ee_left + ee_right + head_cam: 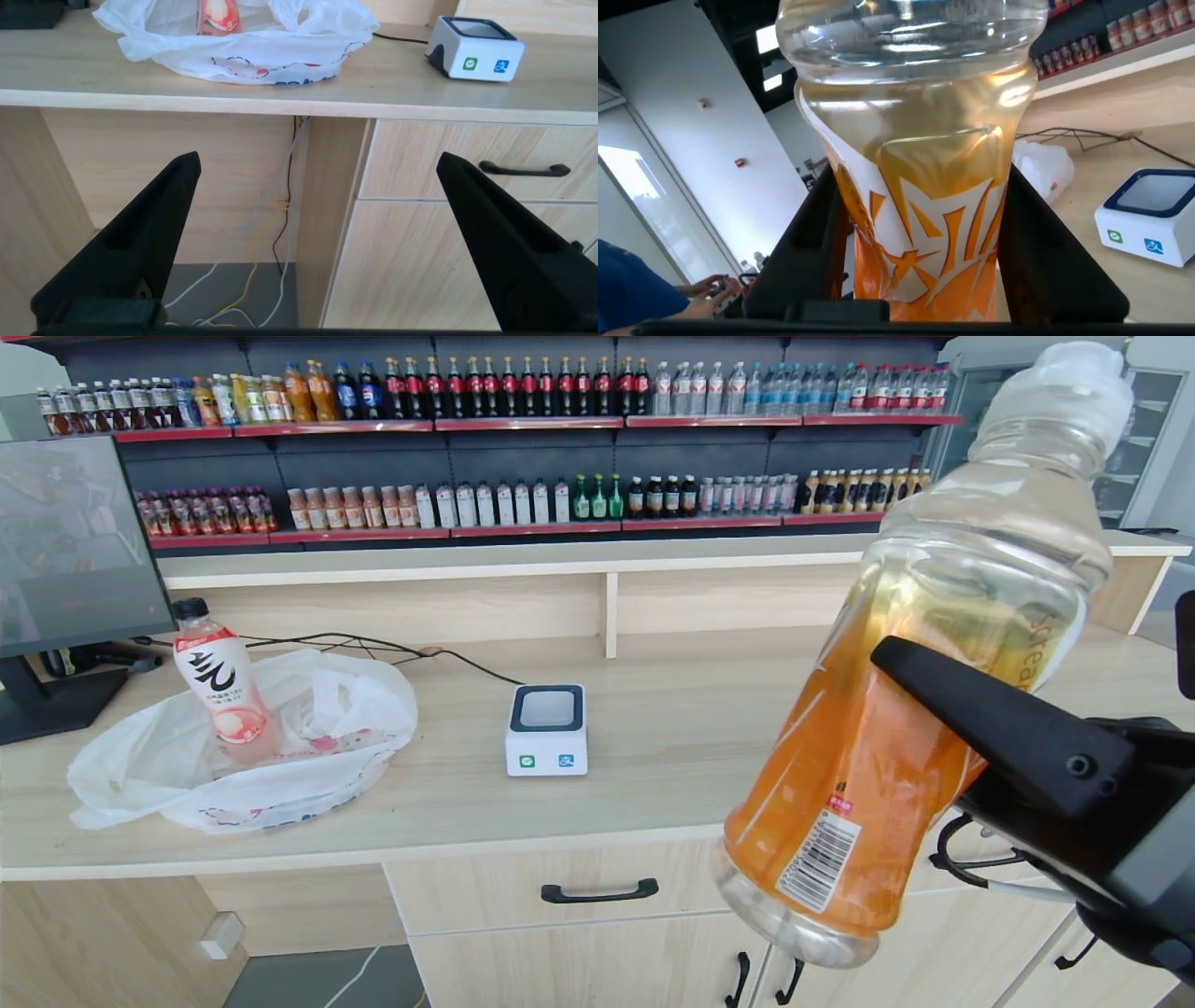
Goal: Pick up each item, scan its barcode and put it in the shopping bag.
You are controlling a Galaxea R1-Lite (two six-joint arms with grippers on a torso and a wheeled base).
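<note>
**Orange drink held up in the right gripper, bag waiting at the left**

The right gripper is clamped around the middle of the orange drink bottle, one black finger pressed across its label. The bottle is in the air on the right side, close to the head camera and tilted: its cap points up and to the right, its clear base down and to the left. A white barcode label near the base faces the head camera.

The scanner, a small white box with a dark-framed window on top, sits on the wooden counter, well apart from the bottle. To its left the white shopping bag lies open and slumped, with a pink-labelled bottle standing upright in it. A black cable runs along the counter behind the bag.

The left gripper is at about the height of the counter top, pointing level towards the counter, its jaws spread wide with nothing between them.

A monitor stands at the counter's far left, and shelves of drinks line the back wall
</note>
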